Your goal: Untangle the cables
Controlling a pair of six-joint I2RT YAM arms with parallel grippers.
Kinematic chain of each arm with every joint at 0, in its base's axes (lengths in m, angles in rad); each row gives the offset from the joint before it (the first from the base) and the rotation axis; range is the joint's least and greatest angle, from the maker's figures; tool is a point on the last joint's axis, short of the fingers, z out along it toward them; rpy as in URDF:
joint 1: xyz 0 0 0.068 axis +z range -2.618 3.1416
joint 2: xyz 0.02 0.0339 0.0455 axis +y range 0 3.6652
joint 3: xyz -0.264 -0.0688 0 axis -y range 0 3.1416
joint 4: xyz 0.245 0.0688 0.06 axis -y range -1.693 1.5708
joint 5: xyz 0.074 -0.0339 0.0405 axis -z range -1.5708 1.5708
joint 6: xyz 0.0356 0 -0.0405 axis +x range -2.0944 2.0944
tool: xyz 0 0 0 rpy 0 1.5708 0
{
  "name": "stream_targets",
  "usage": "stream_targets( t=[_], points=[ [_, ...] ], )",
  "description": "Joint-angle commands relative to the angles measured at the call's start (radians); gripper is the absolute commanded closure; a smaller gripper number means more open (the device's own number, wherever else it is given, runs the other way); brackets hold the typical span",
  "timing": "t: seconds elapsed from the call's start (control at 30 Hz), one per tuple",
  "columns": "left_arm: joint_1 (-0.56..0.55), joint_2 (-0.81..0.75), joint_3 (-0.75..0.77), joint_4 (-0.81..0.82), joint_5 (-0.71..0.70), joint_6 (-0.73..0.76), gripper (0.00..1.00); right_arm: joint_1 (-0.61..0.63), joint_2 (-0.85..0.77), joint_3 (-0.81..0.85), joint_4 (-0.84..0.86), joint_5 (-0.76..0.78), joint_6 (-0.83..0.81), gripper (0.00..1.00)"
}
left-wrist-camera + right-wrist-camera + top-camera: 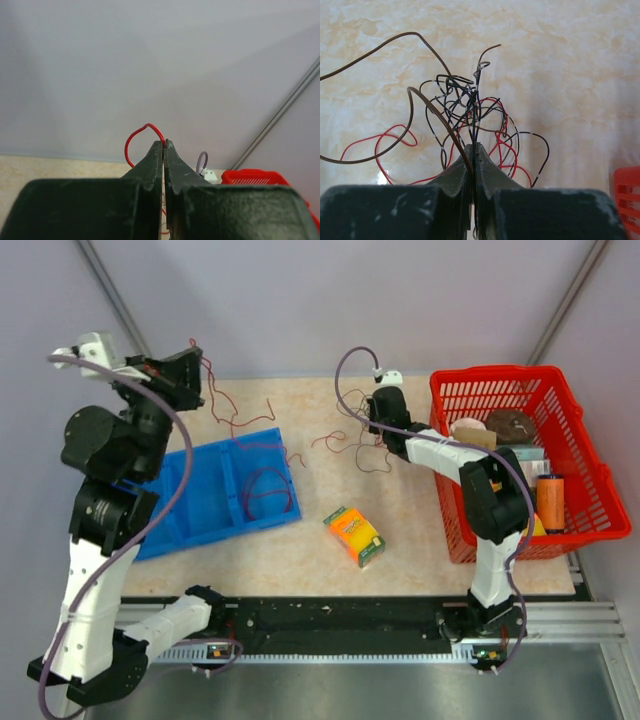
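My left gripper [194,352] is raised at the far left and shut on a thin red cable [134,141], whose loop sticks out past the fingertips [163,143]. That red cable [222,400] hangs down towards the blue tray [200,515]. A dark red coil [268,490] lies in the tray. My right gripper [376,428] is low over the table and shut on black strands of a knotted clump [470,107] of black, brown and red cables. The clump [352,444] lies just left of it.
A red basket [500,385] with several items stands at the right, close to the right arm. An orange and green box [354,536] lies on the table in front. A brown cable [380,125] loops away to the left of the clump.
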Motion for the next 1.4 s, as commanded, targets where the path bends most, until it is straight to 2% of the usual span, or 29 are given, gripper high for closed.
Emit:
stream_targets(
  t=[0.0, 0.53, 1.37],
  points=[
    [0.001, -0.026, 0.05, 0.04, 0.017, 0.029, 1.0, -0.012, -0.026, 0.008, 0.04, -0.009, -0.006, 1.0],
    [0.002, 0.018, -0.164, 0.092, 0.051, -0.035, 1.0, -0.014, -0.024, 0.005, 0.038, -0.015, -0.004, 1.0],
    [0.002, 0.022, 0.125, 0.058, 0.023, 0.063, 1.0, -0.012, -0.023, 0.005, 0.041, -0.024, -0.002, 1.0]
  ],
)
